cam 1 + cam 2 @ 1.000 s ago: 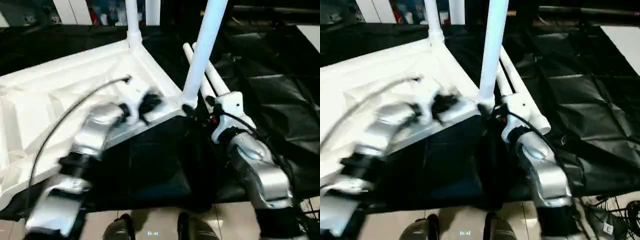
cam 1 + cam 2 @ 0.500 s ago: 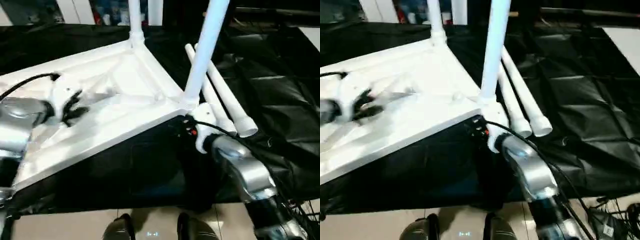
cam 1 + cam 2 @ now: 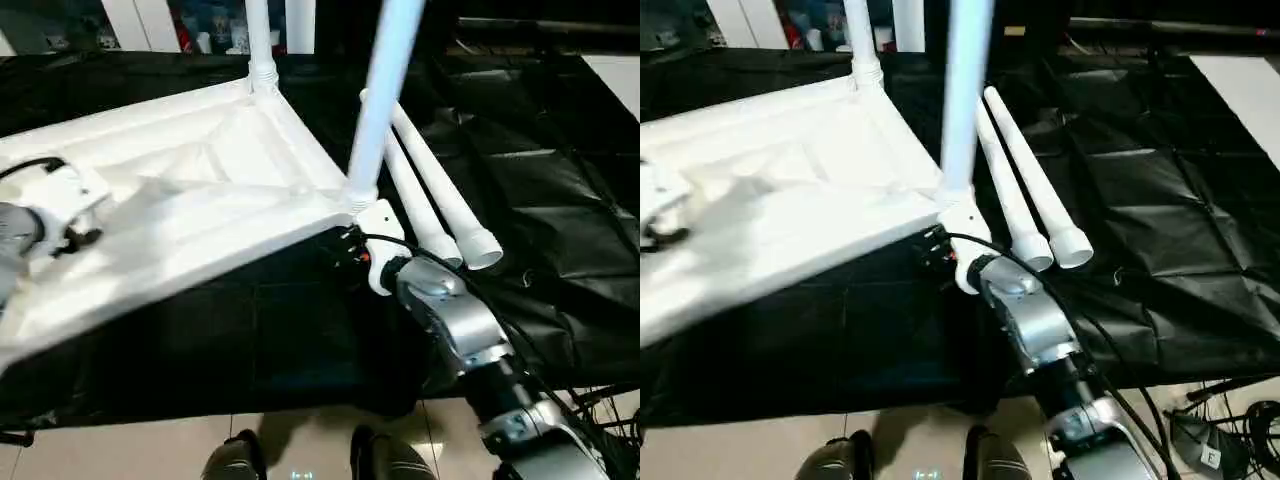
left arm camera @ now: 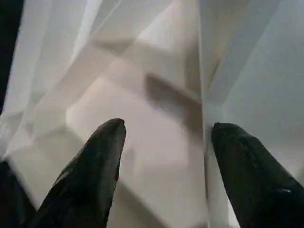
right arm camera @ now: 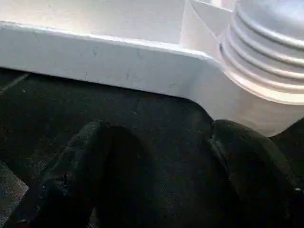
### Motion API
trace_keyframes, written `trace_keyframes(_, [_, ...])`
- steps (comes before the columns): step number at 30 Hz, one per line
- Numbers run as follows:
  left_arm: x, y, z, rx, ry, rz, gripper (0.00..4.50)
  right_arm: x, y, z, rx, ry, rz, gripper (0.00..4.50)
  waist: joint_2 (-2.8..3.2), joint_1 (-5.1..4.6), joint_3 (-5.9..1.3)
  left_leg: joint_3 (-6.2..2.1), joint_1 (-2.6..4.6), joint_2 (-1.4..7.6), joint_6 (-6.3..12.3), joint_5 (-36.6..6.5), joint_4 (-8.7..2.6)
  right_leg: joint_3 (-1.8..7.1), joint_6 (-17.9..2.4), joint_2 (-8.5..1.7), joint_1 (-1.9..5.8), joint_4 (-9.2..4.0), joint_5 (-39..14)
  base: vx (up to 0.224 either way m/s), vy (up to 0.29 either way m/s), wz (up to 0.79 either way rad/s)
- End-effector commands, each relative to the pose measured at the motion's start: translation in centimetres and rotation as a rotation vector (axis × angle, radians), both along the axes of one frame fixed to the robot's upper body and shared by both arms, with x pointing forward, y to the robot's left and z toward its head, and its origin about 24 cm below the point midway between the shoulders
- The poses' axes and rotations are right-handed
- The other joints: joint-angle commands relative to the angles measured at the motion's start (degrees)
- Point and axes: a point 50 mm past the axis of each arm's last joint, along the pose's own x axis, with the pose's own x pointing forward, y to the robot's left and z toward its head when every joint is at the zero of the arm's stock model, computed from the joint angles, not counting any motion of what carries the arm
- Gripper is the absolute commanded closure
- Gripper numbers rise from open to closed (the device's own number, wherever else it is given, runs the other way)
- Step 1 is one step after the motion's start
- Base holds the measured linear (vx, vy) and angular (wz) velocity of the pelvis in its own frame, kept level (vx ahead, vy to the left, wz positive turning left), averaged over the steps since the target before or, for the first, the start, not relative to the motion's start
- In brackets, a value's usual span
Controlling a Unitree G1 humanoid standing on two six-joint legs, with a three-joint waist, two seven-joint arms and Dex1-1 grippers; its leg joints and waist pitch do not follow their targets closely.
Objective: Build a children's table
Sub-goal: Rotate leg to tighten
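Note:
The white tabletop [image 3: 190,190] lies upside down on black cloth, ribbed underside up. One leg [image 3: 258,40] stands in the far corner socket, and another leg [image 3: 380,90] rises from the near right corner socket [image 5: 266,57]. Two loose legs [image 3: 440,200] lie side by side on the cloth to the right. My left gripper [image 4: 166,126] hangs open over the ribbed underside near the tabletop's left part. My right gripper [image 5: 161,128] is open just below the tabletop's edge at the near right corner, holding nothing.
Wrinkled black cloth [image 3: 560,200] covers the ground around the tabletop. My feet [image 3: 300,460] stand on pale floor at the near edge. Cables [image 3: 1230,420] trail at the lower right. Shelves with clutter [image 3: 200,20] stand at the back.
My left arm has swung back to the left across the tabletop. My right gripper has dropped from beside the near leg's base to under that corner. The camera shifted a little.

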Motion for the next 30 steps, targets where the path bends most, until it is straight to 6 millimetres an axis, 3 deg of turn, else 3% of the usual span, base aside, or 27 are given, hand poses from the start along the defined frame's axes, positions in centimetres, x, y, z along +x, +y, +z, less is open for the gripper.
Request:
trace_keyframes(1, [0.1, 0.8, 1.3, -0.019, -0.108, 0.023, 0.90, 0.2, 0.1, -0.1, -0.013, -0.016, -0.001, 0.64, 1.25, 0.10, -4.56, -0.94, 1.99, 1.66, -1.53, -13.45, -3.70, 2.65, -12.13, -3.01, 3.27, -3.09, -10.96, 0.000, 0.000, 0.00])
trace_keyframes(8, [0.9, 0.2, 2.4, -0.214, -0.216, -0.023, 0.28, 0.4, 0.2, -0.2, -0.014, -0.026, 0.013, 0.64, 1.15, 0.23, -4.71, -0.91, 1.95, 1.59, -1.53, -13.07, -3.60, 2.58, -13.22, -2.94, 3.38, -2.82, -9.22, 0.000, 0.000, 0.00])
trace_keyframes(12, [0.8, 1.9, 2.5, -0.157, -0.236, 0.069, 0.09, 0.4, 0.2, -0.3, -0.018, -0.031, 0.021, 0.64, 1.11, 0.07, -4.80, -0.99, 1.86, 1.54, -1.25, -12.80, -3.56, 2.62, -12.23, -2.96, 3.56, -2.73, -9.18, 0.000, 0.000, 0.00])
trace_keyframes(15, [0.1, 4.3, 2.0, -0.018, -0.233, 0.175, 0.04, 0.4, 0.4, -0.3, -0.014, -0.037, 0.027, 0.64, 1.27, -0.02, -4.92, -1.08, 1.79, 1.47, -0.95, -12.74, -3.57, 2.53, -11.34, -2.76, 3.59, -2.68, -8.27, 0.000, 0.000, 0.00])
trace_keyframes(19, [-0.7, 5.7, 0.9, 0.114, -0.146, 0.189, 0.04, 0.3, 0.8, -0.1, 0.005, -0.054, 0.044, 0.64, 1.44, 0.17, -4.80, -0.99, 2.15, 1.78, -0.84, -12.50, -3.59, 2.59, -12.20, -2.80, 3.25, -2.75, -7.52, 0.000, 0.000, 0.00])
trace_keyframes(24, [-0.7, 5.5, -1.0, 0.106, -0.075, 0.133, 0.04, 0.4, 1.3, 0.2, 0.049, -0.069, 0.060, 0.64, 1.46, 0.35, -4.74, -1.10, 2.32, 1.88, -1.75, -14.79, -3.77, 2.68, -12.20, -3.09, 3.05, -2.90, -9.62, 0.000, 0.000, 0.00])
trace_keyframes(30, [-0.3, 4.9, -2.0, 0.112, 0.007, 0.056, 0.04, 0.4, 1.7, 0.3, 0.051, -0.080, 0.089, 0.64, 1.33, 0.42, -4.91, -1.04, 2.27, 1.88, -1.71, -13.14, -3.70, 2.70, -12.93, -3.15, 3.29, -2.50, -6.17, 0.000, 0.000, 0.00])
